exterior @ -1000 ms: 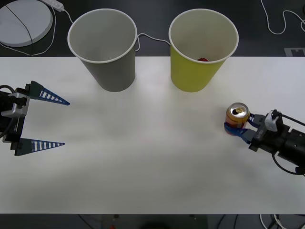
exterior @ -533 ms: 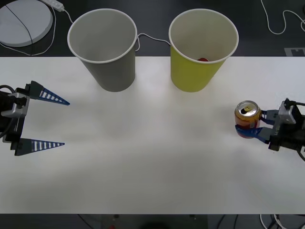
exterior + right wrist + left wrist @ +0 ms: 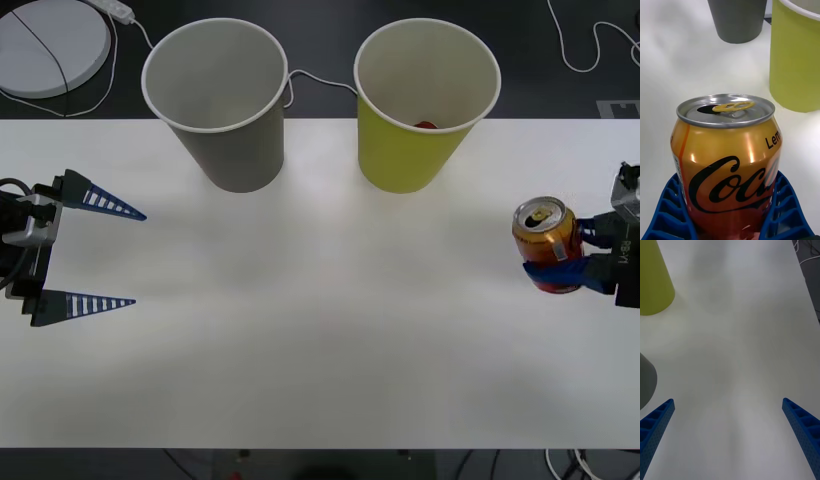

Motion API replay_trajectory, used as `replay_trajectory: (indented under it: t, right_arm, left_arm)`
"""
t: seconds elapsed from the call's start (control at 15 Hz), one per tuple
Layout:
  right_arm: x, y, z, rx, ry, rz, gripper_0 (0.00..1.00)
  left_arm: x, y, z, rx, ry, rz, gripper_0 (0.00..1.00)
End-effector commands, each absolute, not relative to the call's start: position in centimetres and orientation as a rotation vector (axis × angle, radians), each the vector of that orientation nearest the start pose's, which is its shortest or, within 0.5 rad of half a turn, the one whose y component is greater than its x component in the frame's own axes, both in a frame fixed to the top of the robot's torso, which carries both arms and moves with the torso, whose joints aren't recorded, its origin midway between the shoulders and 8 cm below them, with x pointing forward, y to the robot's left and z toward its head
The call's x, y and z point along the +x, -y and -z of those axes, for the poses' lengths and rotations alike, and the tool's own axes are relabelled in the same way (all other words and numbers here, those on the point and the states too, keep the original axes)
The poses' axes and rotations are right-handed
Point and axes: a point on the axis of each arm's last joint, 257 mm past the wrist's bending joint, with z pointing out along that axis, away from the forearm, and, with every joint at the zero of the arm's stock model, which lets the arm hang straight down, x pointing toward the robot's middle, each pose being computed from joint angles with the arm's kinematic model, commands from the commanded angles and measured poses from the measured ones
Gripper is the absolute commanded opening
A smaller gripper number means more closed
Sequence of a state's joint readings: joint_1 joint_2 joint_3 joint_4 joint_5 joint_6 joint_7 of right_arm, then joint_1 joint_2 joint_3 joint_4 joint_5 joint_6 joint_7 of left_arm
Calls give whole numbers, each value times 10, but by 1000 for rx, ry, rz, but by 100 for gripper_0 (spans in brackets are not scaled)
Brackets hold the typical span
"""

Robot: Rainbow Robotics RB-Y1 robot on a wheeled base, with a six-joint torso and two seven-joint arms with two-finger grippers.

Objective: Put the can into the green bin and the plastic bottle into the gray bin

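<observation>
Right gripper clamped around the can at the far right edge of the white table, blue ribbed fingers pressed against both sides of the can's lower body. Can upright, gold pull-tab and open mouth facing up, orange-red body with dark lettering seen up close from the right wrist. It hangs well above the tabletop. Green bin upright at the far side of the table, right of centre, left of and beyond the can, well apart from it; something small and red low inside by its back wall. Gray bin upright just left of the green one, near but not touching. Left gripper at the left edge, well above the table, fingers spread wide with nothing between them.
</observation>
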State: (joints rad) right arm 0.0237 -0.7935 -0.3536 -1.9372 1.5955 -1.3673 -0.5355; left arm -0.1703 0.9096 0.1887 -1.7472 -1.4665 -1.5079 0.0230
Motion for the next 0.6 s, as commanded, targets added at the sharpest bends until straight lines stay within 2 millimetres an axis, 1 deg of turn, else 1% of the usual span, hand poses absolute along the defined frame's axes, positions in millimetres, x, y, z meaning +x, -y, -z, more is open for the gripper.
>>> replay_trajectory:
  t: [0.07,0.2,0.4,0.6]
  right_arm:
    - [384,273,136,-1197,-1932,-311,0]
    - [380,265,121,-1178,-1969,-309,0]
    - [377,260,101,-1172,-2029,-301,0]
    - [382,263,78,-1186,-2067,-246,0]
  left_arm:
    - [388,-263,158,1781,-1451,294,100]
    - [388,-263,158,1781,-1451,294,100]
    - [388,-263,158,1781,-1451,294,100]
    - [388,-263,158,1781,-1451,294,100]
